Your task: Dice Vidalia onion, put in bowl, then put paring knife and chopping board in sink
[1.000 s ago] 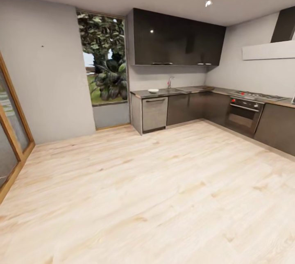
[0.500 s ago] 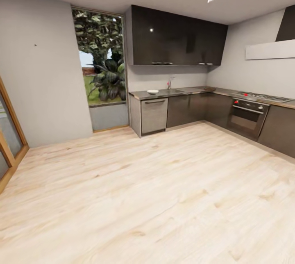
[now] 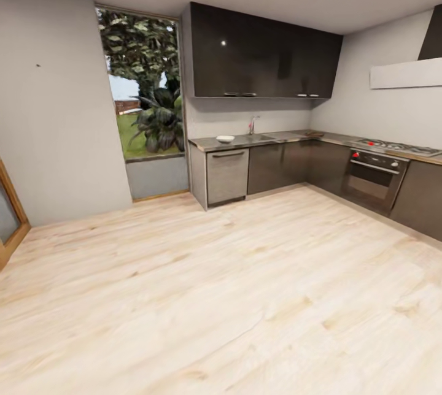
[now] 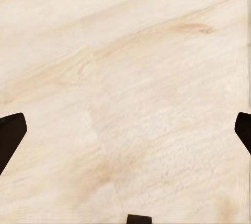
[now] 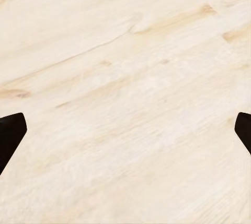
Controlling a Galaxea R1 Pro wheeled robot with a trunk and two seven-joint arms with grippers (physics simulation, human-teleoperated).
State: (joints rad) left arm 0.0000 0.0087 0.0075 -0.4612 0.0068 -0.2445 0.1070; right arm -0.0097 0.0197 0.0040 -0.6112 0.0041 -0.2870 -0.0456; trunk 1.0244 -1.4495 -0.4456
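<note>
Across the room, the grey countertop (image 3: 288, 135) runs over dark cabinets. A white bowl (image 3: 225, 138) sits near its left end. Right of it is the sink (image 3: 261, 137) with its chrome faucet (image 3: 252, 124); the Vidalia onion is hidden inside it at this distance. A brown patch further right looks like the chopping board (image 3: 313, 133); the paring knife is too small to make out. My left gripper (image 4: 125, 135) hangs open over bare wooden floor. So does my right gripper (image 5: 125, 135), with nothing between its fingers.
Light wooden floor (image 3: 233, 284) stretches from me to the cabinets. An oven (image 3: 370, 175) under a hob (image 3: 399, 148) stands along the right wall. A tall window (image 3: 142, 100) is left of the counter, and a wooden door frame (image 3: 9, 223) is at the far left.
The whole head view has shifted: the window and counter have slid left and grown slightly, so the camera has moved. Nothing in the kitchen itself has moved.
</note>
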